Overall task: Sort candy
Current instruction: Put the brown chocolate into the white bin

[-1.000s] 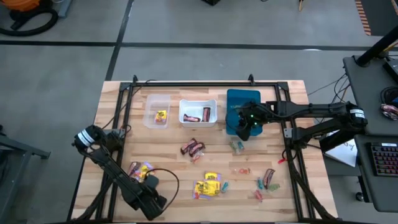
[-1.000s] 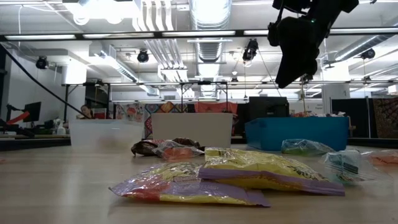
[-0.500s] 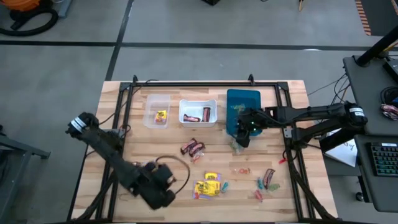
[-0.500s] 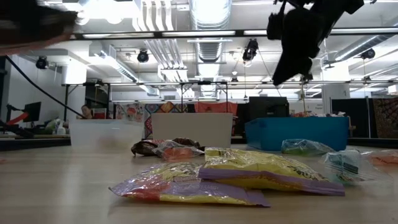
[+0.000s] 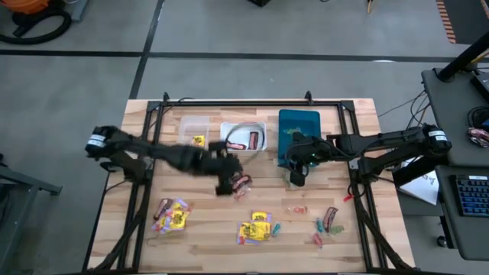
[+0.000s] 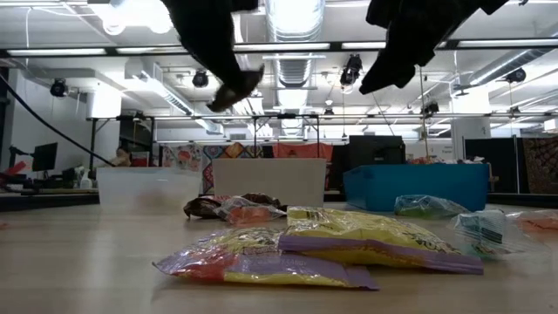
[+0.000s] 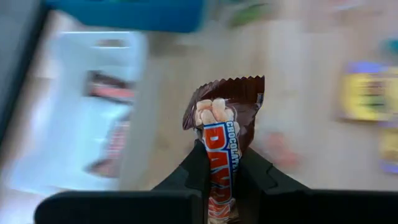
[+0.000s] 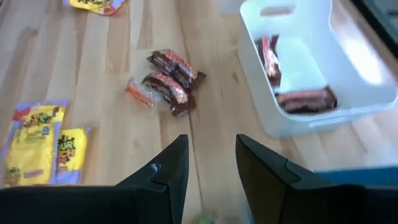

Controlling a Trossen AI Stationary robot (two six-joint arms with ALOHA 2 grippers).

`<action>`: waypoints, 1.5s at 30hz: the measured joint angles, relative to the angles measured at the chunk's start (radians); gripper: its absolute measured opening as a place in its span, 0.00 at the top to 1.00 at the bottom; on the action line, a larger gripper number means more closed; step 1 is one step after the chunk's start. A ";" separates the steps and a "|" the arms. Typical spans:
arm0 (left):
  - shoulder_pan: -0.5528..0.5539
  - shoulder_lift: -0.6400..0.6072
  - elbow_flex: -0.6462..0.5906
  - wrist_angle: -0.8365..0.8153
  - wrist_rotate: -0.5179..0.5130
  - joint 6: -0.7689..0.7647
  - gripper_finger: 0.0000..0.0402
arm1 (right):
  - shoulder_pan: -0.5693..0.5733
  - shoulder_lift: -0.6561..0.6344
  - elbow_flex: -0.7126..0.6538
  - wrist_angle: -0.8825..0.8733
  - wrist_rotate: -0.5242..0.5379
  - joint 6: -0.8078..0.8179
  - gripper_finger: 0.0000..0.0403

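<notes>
Left tool [image 7: 219, 163] clenched on a brown chocolate bar [image 7: 225, 127], held above the desk [image 5: 206, 229] near the white bin [image 5: 243, 138]. Right tool [image 8: 211, 163] released, fingers apart, hovering by the blue bin [image 5: 298, 130]; yellow packets [image 5: 254, 228] lie on the desk.

Two dark, slender six-joint arms are showing, each wearing a white band near its base. The left gripper [image 7: 221, 171] and right gripper [image 8: 211, 165] are presenting matte black angular fingers above a black crossbar.
</notes>
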 joint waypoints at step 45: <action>0.516 0.000 -0.432 0.957 0.334 0.253 0.94 | 0.000 0.000 0.000 0.082 0.132 0.054 0.70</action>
